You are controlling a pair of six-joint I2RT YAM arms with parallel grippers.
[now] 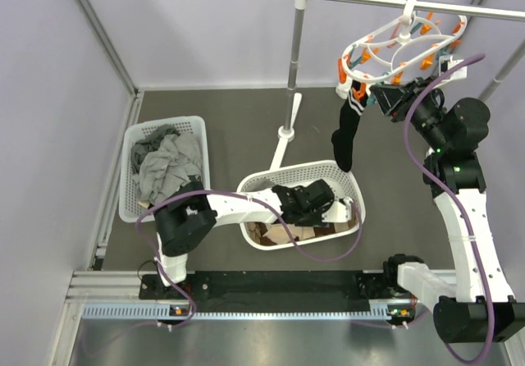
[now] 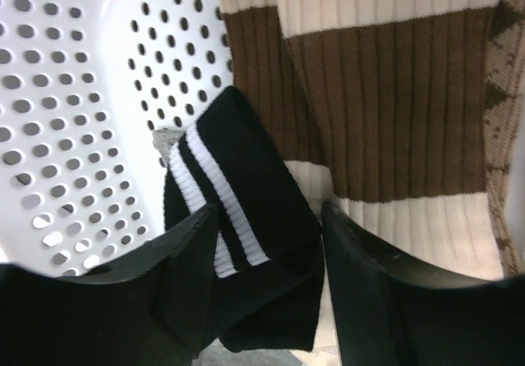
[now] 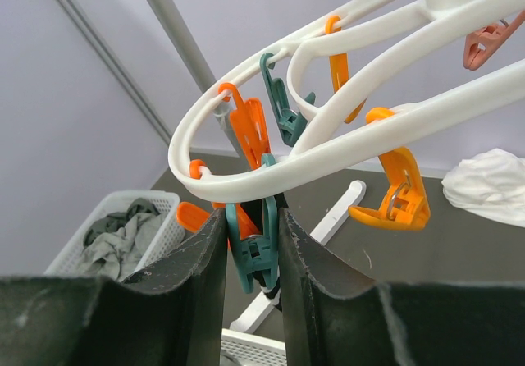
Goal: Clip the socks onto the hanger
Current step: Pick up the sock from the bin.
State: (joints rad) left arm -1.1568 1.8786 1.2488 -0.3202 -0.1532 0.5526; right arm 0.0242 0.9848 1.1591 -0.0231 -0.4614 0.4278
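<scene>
The white oval hanger (image 1: 402, 50) hangs from a rail at the top right, and a black sock (image 1: 348, 136) hangs from it. My right gripper (image 1: 379, 97) is at its near-left rim. In the right wrist view the gripper (image 3: 253, 218) is shut on a teal peg (image 3: 258, 247) under the hanger ring (image 3: 271, 173). My left gripper (image 1: 316, 204) is down in the middle basket (image 1: 349, 177). In the left wrist view the gripper (image 2: 271, 218) is closing on a second black sock with white stripes (image 2: 246, 235), which fills the gap between the fingers. A tan sock with brown bands (image 2: 385, 95) lies beside it.
A second white mesh basket (image 1: 197, 124) at the left holds a heap of grey garments (image 1: 164, 165). The rack's upright pole (image 1: 295, 62) and white foot (image 1: 283, 148) stand behind the middle basket. A brown diamond-patterned cloth (image 2: 509, 136) lies at the tan sock's right edge.
</scene>
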